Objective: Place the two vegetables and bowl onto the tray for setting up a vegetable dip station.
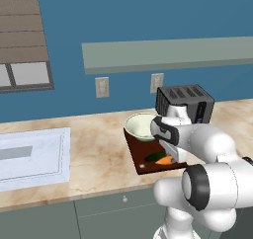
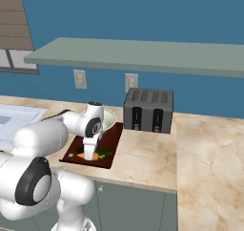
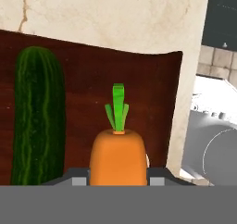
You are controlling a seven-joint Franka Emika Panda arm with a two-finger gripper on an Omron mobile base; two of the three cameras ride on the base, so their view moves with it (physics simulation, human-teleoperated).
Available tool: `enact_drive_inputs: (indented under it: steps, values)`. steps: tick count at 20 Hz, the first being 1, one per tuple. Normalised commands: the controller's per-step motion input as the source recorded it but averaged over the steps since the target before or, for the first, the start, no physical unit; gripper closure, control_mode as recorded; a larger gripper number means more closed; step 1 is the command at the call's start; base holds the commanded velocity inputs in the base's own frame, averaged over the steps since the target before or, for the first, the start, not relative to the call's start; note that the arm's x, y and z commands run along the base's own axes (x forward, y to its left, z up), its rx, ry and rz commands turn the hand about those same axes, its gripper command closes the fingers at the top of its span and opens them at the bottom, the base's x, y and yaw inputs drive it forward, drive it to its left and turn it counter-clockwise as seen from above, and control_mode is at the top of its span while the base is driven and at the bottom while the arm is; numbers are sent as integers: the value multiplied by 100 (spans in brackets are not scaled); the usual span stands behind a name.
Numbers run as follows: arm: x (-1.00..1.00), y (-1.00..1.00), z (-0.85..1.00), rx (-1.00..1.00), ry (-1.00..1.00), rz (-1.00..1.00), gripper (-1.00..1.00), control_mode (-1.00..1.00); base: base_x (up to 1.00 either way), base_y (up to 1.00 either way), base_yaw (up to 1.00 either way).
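Currently the end effector [image 3: 118,179] pinches the carrot [image 3: 118,156] at its thick end, leafy tip pointing away, low over the tray [image 3: 152,89] on the table [image 1: 99,154]. The cucumber [image 3: 38,116] lies on the tray just beside it, roughly parallel, and the bowl [image 1: 140,126] sits at the tray's far end. Judged: the carrot is ready for release, which would complete the set.

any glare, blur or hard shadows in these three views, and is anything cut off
Left base view: flat, even light, no glare; the arm covers part of the tray and bowl. Right base view: equally flat, sharp; the toaster casts only a faint shadow. Hand view: crisp close-up, no blur; the carrot is cut off at the bottom between the gripper fingers, beside the cucumber.
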Motion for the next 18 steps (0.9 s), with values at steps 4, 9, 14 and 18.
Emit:
enact_drive_inputs:
  steps: [4,9,14,18]
  values:
    - [0,0,2,2,0,19,100,-100,0,0,0]
    - [0,0,0,1,0,14,100,-100,0,0,0]
    - [0,0,-1,2,0,8,100,-100,0,0,0]
    - [0,0,-2,1,0,1,100,-100,0,0,0]
